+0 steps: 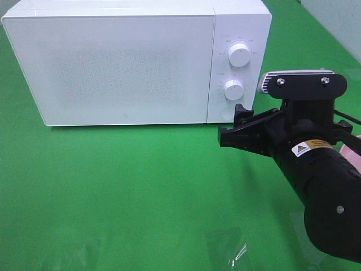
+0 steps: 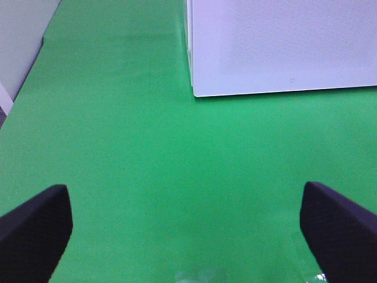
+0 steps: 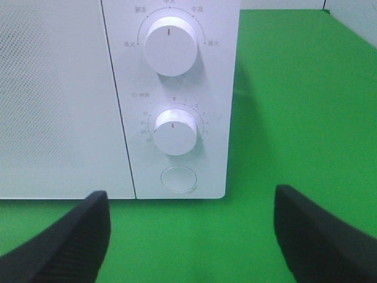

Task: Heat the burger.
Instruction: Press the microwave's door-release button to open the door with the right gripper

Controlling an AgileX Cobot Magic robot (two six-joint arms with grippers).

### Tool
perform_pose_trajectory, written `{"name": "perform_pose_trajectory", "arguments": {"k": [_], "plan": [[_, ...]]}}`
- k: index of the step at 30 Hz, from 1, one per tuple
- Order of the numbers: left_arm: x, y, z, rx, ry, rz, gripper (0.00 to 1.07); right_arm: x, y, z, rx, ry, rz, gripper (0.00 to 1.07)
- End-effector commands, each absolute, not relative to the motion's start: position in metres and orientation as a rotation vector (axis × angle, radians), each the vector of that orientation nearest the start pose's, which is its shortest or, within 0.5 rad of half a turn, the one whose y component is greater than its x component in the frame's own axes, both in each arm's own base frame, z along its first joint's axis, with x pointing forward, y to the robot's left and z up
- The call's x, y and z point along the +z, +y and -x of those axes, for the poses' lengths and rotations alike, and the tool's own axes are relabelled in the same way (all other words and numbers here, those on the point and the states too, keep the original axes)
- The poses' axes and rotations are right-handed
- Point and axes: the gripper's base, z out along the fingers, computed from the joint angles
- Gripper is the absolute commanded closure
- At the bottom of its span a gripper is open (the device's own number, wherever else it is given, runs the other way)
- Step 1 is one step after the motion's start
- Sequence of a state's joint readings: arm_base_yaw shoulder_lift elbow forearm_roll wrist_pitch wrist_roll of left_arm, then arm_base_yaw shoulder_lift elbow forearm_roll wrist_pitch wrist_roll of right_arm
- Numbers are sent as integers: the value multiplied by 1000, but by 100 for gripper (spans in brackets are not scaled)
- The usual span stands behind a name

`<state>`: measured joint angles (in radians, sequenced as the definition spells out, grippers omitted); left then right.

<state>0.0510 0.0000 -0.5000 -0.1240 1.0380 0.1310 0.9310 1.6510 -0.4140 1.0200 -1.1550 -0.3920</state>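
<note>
The burger is out of view in every frame. A white microwave (image 1: 124,62) stands at the back of the green table with its door shut; it also shows in the left wrist view (image 2: 283,47) and the right wrist view (image 3: 59,100). My right gripper (image 1: 232,124) hovers open just in front of its control panel, below the lower knob (image 1: 233,89). In the right wrist view, the right gripper (image 3: 188,236) faces the round door button (image 3: 178,179), with nothing between its fingers. My left gripper (image 2: 187,236) is open and empty over bare green cloth, short of the microwave's left front corner.
The panel carries an upper knob (image 3: 169,46) and a lower timer knob (image 3: 175,131). A pale pink patch (image 1: 352,151) peeks out behind the right arm at the right edge. A clear plastic crease (image 1: 238,254) lies near the front edge.
</note>
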Motion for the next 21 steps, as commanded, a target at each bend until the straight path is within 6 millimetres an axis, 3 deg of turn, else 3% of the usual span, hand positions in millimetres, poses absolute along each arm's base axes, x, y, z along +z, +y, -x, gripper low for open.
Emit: {"name": "perform_pose_trajectory", "arguments": {"k": [1,5,7,12,14,17,18,21], "plan": [[279,-10,3,-37,2014,-82,9,168,151,-200,54,1724,-23,32],[279,-10,3,-37,2014,-82,9,166,152,-200,192,1740,-173,33],[279,-10,3,-37,2014,-82,9,166,152,-200,359,1727,-372,39],[279,-10,3,-37,2014,-82,9,165,153,-200,508,1700,-544,46],[279,-10,3,-37,2014,-82,9,163,155,-199,713,1665,-780,60],[279,-10,3,-37,2014,-82,9,162,155,-199,753,1661,-827,64],[279,-10,3,-37,2014,-82,9,161,156,-199,835,1643,-935,74],[279,-10,3,-37,2014,-82,9,159,157,-198,893,1631,-1021,83]]}}
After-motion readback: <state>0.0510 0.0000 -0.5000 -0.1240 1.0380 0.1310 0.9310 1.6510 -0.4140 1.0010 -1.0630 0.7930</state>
